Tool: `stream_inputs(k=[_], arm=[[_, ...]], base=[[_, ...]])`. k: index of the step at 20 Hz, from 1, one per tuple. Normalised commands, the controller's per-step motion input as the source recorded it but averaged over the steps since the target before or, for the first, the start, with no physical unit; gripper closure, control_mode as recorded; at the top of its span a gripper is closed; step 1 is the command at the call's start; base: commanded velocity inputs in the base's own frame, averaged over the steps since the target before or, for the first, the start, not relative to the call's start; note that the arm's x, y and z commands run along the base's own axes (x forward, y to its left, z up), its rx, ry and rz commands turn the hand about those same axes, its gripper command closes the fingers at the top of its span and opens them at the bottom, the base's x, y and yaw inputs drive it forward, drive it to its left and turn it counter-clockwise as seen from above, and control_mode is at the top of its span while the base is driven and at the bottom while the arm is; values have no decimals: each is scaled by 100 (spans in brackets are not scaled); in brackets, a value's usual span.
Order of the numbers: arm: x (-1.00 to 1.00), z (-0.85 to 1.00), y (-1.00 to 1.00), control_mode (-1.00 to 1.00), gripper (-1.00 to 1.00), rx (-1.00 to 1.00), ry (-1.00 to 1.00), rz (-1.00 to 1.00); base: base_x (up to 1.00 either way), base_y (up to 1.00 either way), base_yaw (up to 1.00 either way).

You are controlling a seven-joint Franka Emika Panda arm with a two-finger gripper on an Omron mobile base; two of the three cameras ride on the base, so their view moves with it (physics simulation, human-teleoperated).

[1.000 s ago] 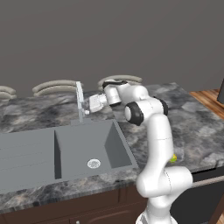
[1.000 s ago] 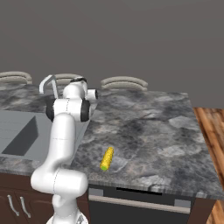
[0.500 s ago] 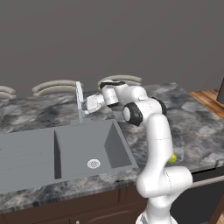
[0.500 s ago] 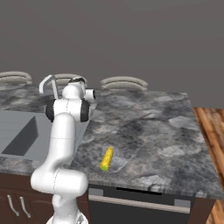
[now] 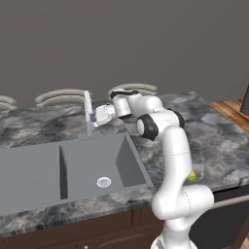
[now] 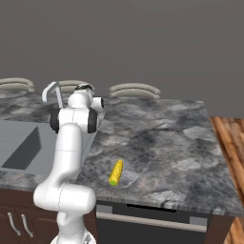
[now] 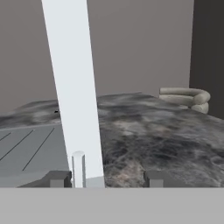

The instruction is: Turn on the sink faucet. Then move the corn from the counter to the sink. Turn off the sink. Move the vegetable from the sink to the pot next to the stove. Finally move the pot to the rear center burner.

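**Gripper at the faucet, corn on the counter**

We see the two-finger gripper [image 5: 96,116] level with the slim pale upright sink faucet [image 5: 88,115] at the rear edge of the flat grey single-basin sink [image 5: 29,168]. In the hand view its jaws stand apart, spout and thin lever [image 7: 78,168] between the dark fingertips [image 7: 58,178]. The small yellow corn cob [image 6: 116,172] lies near the front edge of the marbled stone counter [image 6: 162,138], well apart.

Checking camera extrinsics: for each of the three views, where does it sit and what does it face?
Left base view: behind-left of the arm, facing the sink and sink faucet; shows the arm and gripper.
Right base view: behind-right, facing the counter and corn; shows the arm.
Hand view: on the hand, facing the faucet spout; the gripper fingertips rise at the bottom.
Shared: both base views show the arm, faucet, sink and counter.
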Motion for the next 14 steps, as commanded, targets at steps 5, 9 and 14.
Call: stream_inputs(k=[5, 9, 14], arm=[[-1, 0, 2, -100, 100, 0, 0, -3], [0, 0, 0, -100, 100, 0, 2, 0], [-11, 0, -11, -100, 100, 0, 0, -16]], base=[[0, 0, 0], [0, 0, 0], [0, 0, 0]])
